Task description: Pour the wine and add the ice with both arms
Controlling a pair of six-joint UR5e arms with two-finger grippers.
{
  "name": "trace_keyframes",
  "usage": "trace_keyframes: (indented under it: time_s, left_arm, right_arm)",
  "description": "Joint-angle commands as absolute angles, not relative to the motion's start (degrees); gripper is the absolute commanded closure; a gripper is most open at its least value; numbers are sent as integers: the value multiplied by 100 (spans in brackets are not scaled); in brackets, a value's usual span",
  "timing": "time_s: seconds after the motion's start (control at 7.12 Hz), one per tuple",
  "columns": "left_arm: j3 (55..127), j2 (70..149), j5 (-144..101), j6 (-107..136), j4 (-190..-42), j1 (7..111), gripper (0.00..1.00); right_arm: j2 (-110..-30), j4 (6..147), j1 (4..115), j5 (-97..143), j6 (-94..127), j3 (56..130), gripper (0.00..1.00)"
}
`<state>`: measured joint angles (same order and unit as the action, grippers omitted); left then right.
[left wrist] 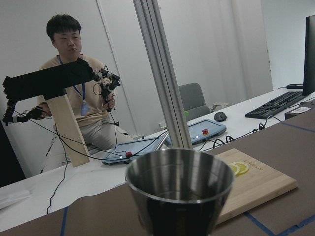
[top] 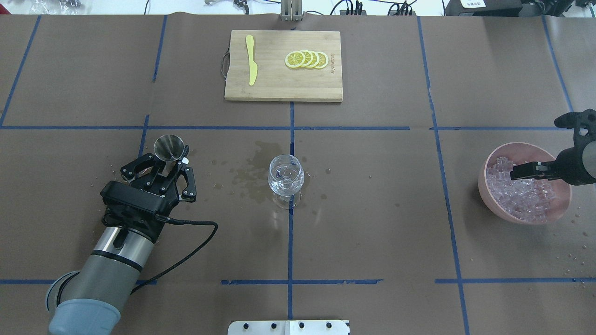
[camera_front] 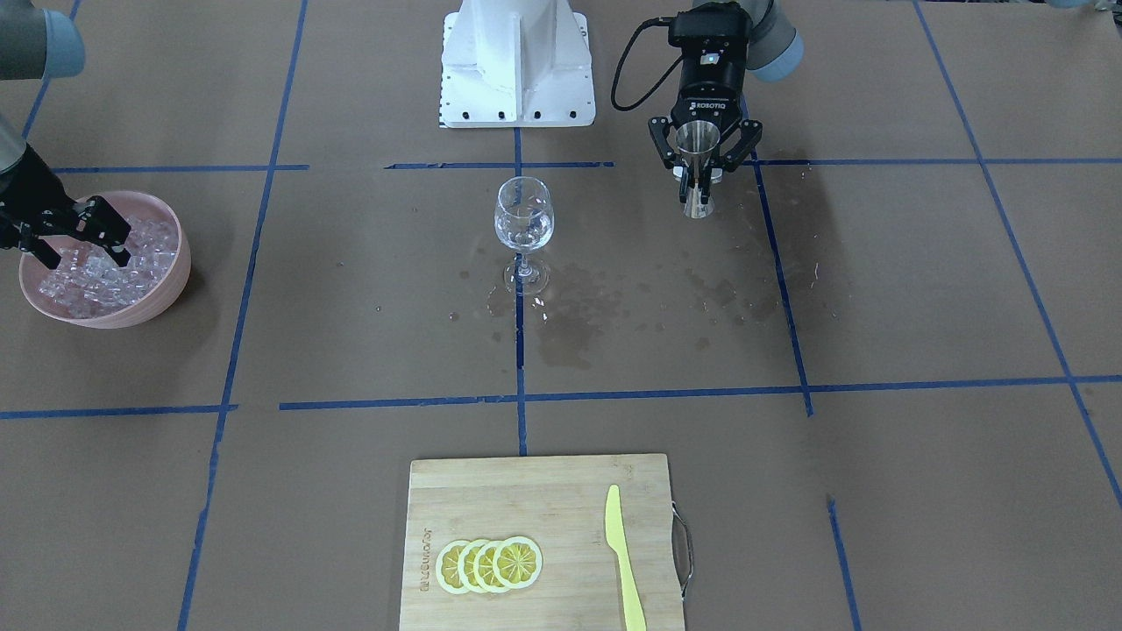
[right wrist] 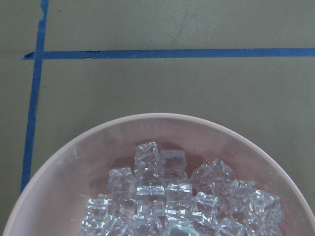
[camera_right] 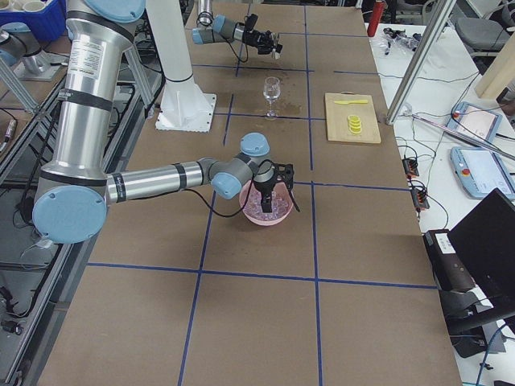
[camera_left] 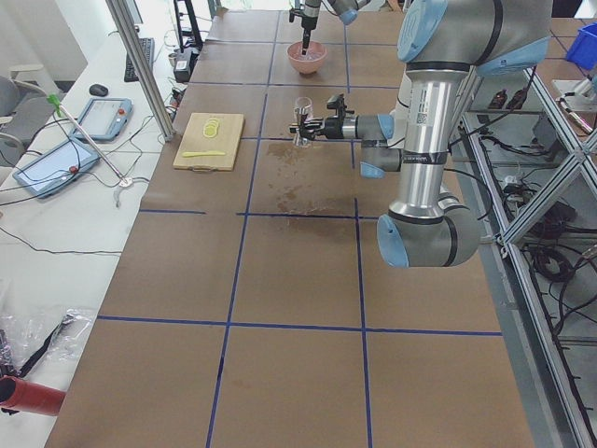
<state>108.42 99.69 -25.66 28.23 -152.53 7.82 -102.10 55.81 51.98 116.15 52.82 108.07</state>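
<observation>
**Right pincer spread, poised for a straight drop**

The right pincer points straight down into the round pink plastic bowl at the tabletop's right end, fingers apart. The heap of clear glassy ice cubes lies directly beneath, so the pick looks like a short descent and a close. That arm's forearm runs level, wrist bent down. The stemmed clear wine glass, holding the colourless wine, stands at the tabletop's middle, well apart. The left pincer, held level, pinches an upright steel cone-shaped jigger towards the left end
</observation>
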Motion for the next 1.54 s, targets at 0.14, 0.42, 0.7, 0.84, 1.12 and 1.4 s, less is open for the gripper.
trace_keyframes:
  time_s: [0.14, 0.42, 0.7, 0.84, 1.12, 1.4]
  left_arm:
    - [10846, 9783, -2575, 2830, -15433, 782, 100]
    - [10846, 9738, -2575, 2830, -15477, 782, 100]
    - [10846, 9738, -2575, 2830, -15478, 782, 100]
    - [10846, 9738, -2575, 2830, -15478, 782, 100]
    - [10846, 9738, -2566, 2830, -15469, 782, 100]
    - [10837, 9738, -2566, 2830, -15469, 774, 100]
  right_arm:
    - [-10161, 5599, 5186, 11654, 5274, 10793, 26]
    - [-10063, 5607, 5177, 11672, 5239, 10670, 30]
    - [-10072, 5599, 5185, 11681, 5229, 10670, 39]
    - [-10072, 5599, 5186, 11681, 5229, 10670, 52]
    - [-10072, 5599, 5194, 11672, 5229, 10705, 86]
    - [-10081, 5599, 5221, 11672, 5229, 10819, 100]
